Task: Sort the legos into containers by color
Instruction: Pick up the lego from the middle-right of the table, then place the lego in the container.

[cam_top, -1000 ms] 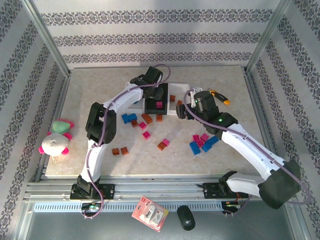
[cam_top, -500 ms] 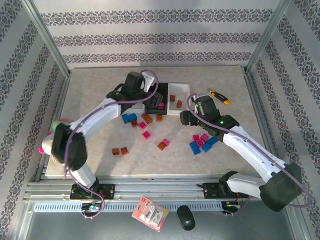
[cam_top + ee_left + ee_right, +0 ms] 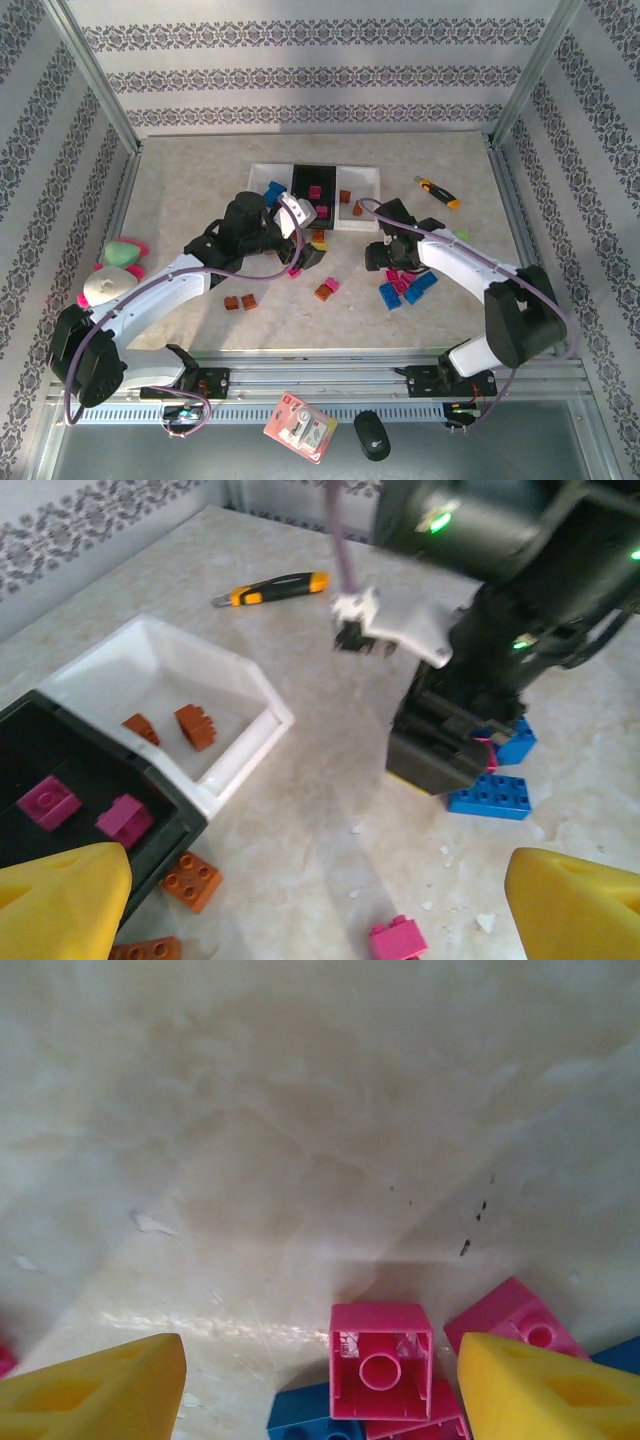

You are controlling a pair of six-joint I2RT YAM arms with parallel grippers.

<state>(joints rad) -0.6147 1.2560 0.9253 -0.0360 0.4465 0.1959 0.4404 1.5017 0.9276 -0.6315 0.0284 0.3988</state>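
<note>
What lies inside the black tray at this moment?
Two magenta bricks lie inside the black tray. Its near corner is covered by a yellow finger of the left pincer.

A: How do the arms look?
B: The left arm (image 3: 150, 290) and right arm (image 3: 462, 260) are alike: white shells, black joints.
A: The fingers?
B: Yellow wedges flanking the jaws on the left gripper (image 3: 320, 900) and right gripper (image 3: 320, 1390).
A: Wiring?
B: A purple cable (image 3: 343, 555) behind the right jaws, near a green light (image 3: 435, 522).
</note>
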